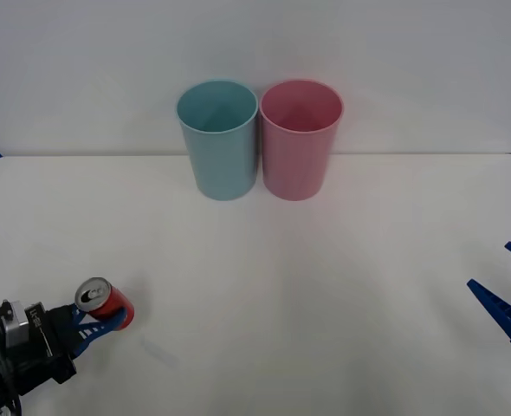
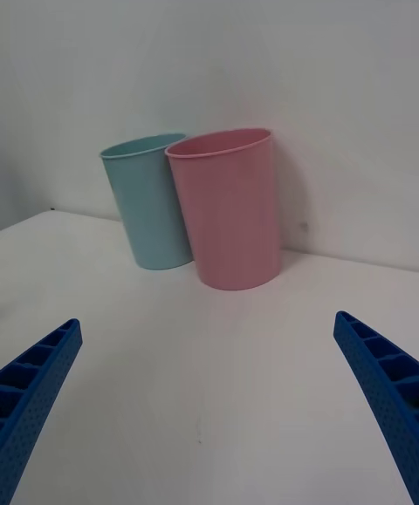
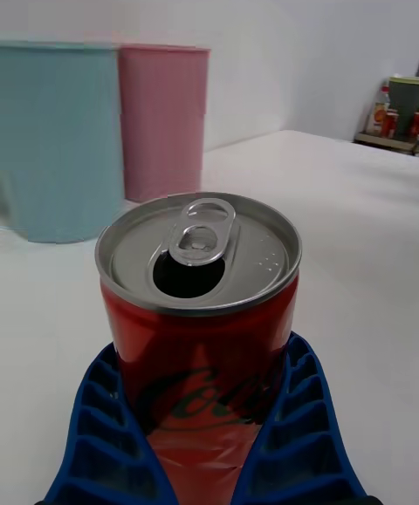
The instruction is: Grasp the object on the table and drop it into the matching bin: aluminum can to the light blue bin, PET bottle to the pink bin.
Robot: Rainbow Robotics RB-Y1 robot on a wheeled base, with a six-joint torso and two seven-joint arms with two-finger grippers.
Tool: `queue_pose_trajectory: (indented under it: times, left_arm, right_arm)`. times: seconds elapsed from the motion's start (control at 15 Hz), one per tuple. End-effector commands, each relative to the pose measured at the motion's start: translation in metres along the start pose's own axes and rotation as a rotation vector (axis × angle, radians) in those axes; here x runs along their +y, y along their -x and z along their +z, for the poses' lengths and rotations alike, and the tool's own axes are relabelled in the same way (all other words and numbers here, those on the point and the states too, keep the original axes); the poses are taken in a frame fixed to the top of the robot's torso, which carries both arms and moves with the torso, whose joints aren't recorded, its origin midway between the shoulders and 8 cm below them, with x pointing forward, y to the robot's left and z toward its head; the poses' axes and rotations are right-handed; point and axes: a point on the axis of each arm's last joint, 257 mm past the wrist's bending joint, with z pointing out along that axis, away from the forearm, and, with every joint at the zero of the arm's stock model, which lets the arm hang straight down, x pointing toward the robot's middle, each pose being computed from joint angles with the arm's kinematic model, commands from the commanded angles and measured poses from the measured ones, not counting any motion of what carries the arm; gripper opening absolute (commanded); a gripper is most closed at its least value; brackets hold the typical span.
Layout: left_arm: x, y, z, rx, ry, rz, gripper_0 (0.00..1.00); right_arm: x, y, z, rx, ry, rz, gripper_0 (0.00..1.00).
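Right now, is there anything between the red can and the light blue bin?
No. In the front view, only bare white table lies between the red can and the light blue bin.

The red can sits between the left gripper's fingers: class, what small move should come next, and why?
Probably lift the can higher, then carry it toward the light blue bin. The left gripper already clasps the can's sides, and the bin stands far off at the table's back.

At the table's (image 1: 264,303) far edge the light blue bin (image 1: 218,139) stands left of the pink bin (image 1: 300,139), touching or nearly so. The aluminum can (image 1: 104,302) sits near the front left corner between the left gripper's (image 1: 95,325) fingers. The right gripper (image 1: 507,295) is at the right edge.
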Motion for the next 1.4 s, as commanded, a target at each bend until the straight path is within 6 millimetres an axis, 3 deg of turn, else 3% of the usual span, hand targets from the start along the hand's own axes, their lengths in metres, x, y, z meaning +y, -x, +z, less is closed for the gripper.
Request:
queue_pose_trajectory:
  times: [0.07, 0.33, 0.6, 1.07, 1.4]
  left_arm:
    - [0.015, 0.025, 0.004, -0.054, 0.045, 0.002, 0.00]
    - [0.041, 0.066, 0.018, -0.106, 0.114, 0.021, 0.00]
    - [0.057, 0.120, 0.051, -0.165, 0.096, 0.004, 0.00]
    - [0.104, 0.206, 0.095, -0.195, 0.065, 0.000, 0.00]
    - [0.129, 0.238, 0.135, -0.106, 0.072, 0.000, 0.00]
  right_arm:
    - [0.000, 0.000, 0.000, 0.000, 0.000, 0.000, 1.00]
    - [0.000, 0.000, 0.000, 0.000, 0.000, 0.000, 1.00]
    - [0.000, 0.000, 0.000, 0.000, 0.000, 0.000, 1.00]
    - [0.000, 0.000, 0.000, 0.000, 0.000, 0.000, 1.00]
    - [0.000, 0.000, 0.000, 0.000, 0.000, 0.000, 1.00]
